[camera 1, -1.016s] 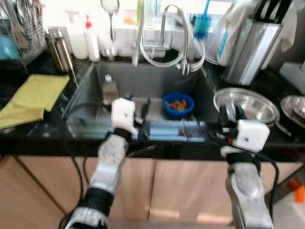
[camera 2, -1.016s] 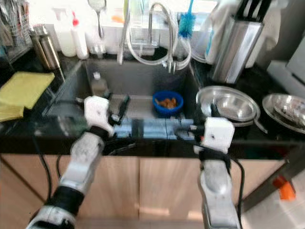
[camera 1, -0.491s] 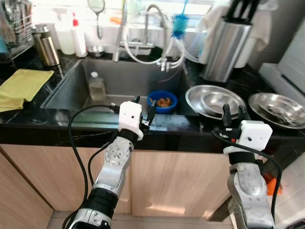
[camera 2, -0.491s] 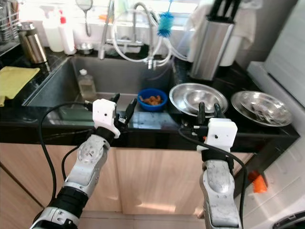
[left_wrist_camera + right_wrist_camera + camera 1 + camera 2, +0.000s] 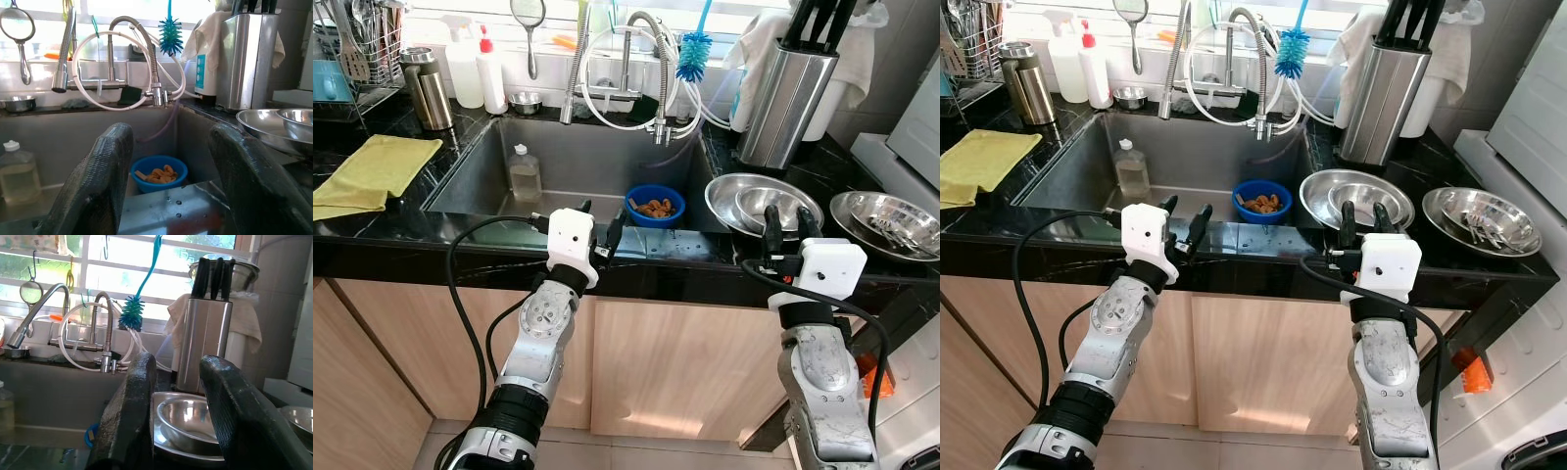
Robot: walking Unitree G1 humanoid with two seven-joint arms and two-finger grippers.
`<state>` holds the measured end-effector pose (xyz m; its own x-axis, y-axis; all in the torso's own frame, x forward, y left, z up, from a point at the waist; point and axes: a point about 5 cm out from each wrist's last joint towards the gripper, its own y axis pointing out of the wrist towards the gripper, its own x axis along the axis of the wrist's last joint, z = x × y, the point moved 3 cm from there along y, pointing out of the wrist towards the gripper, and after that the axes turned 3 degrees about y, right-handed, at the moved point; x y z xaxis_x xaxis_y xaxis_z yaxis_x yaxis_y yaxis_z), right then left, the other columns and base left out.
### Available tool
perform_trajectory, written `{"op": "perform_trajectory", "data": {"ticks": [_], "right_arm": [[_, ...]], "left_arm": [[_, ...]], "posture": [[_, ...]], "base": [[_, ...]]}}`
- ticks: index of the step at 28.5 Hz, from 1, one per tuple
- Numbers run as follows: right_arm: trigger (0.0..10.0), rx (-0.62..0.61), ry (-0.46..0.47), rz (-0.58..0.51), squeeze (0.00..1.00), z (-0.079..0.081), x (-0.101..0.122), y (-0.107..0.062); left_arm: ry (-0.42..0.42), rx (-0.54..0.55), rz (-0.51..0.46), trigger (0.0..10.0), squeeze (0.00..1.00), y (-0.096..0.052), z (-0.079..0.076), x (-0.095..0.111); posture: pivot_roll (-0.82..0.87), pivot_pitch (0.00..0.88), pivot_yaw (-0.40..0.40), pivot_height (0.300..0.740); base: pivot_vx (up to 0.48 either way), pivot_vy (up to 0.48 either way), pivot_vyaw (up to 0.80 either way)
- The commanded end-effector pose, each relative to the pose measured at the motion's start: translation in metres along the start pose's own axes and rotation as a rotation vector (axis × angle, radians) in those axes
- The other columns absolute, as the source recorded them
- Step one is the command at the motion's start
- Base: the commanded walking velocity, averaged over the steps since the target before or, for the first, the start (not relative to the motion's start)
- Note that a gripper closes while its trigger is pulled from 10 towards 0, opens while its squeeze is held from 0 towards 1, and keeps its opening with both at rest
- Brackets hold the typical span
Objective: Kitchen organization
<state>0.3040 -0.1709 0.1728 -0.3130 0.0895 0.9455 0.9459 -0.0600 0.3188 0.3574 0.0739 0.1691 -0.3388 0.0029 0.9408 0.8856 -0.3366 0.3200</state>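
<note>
Black stone bench [image 5: 391,240] ran before you, with a steel sink [image 5: 578,162] sunk into it. Your left gripper [image 5: 598,217] hovered over the sink's front edge, fingers spread, facing a blue bowl [image 5: 655,206]. Your right gripper [image 5: 782,226], fingers parted and empty, pointed at stacked metal bowls [image 5: 762,201] on the bench.

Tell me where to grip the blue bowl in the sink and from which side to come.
Grip the blue bowl by its rim, coming down from above. It sits upright on the floor of the sink, open side up with orange-brown food inside, so a vertical pinch over the near rim probably keeps it level. The left gripper, open at the counter edge before it, looks closest.
</note>
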Motion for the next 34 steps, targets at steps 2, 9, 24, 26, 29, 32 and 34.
{"op": "perform_trajectory", "data": {"ticks": [2,9,24,26,29,32,34], "right_arm": [[10.0,0.009,-0.001,-0.011,0.00,0.0022,0.0036,0.0023],[10.0,-0.004,0.030,-0.006,0.00,0.0021,0.0034,0.0035],[10.0,0.005,0.037,0.002,0.00,0.0068,0.0011,0.0019],[10.0,0.010,0.038,0.004,0.00,0.0084,0.0006,0.0014],[10.0,0.010,0.040,0.005,0.00,0.0092,0.0003,0.0012],[10.0,0.010,0.040,0.004,0.00,0.0091,0.0003,0.0012],[10.0,0.011,0.040,0.003,0.00,0.0094,0.0005,0.0012]], "left_arm": [[0.003,-0.011,0.000,10.0,0.00,0.0037,-0.0016,0.0023],[0.002,-0.021,0.008,10.0,0.00,0.0034,-0.0022,0.0013],[-0.001,-0.030,0.010,10.0,0.00,0.0027,-0.0038,0.0009],[-0.001,-0.029,0.010,10.0,0.00,0.0027,-0.0036,0.0010],[-0.002,-0.026,0.010,10.0,0.00,0.0024,-0.0034,0.0007],[-0.003,-0.028,0.010,10.0,0.00,0.0023,-0.0039,0.0006],[-0.006,-0.030,0.008,10.0,0.00,0.0019,-0.0044,0.0006]], "posture": [[0.09,0.037,-0.090,0.740],[0.09,0.042,-0.088,0.740],[0.09,0.035,-0.087,0.740],[0.09,0.035,-0.087,0.740],[0.10,0.029,-0.088,0.740],[0.09,0.028,-0.087,0.740],[0.09,0.025,-0.087,0.740]], "base": [[0.270,0.000,0.78],[0.271,0.000,0.00],[0.272,0.000,0.00],[0.274,0.000,0.00],[0.275,0.000,0.00],[0.276,0.000,0.00],[0.266,0.000,0.00]]}}
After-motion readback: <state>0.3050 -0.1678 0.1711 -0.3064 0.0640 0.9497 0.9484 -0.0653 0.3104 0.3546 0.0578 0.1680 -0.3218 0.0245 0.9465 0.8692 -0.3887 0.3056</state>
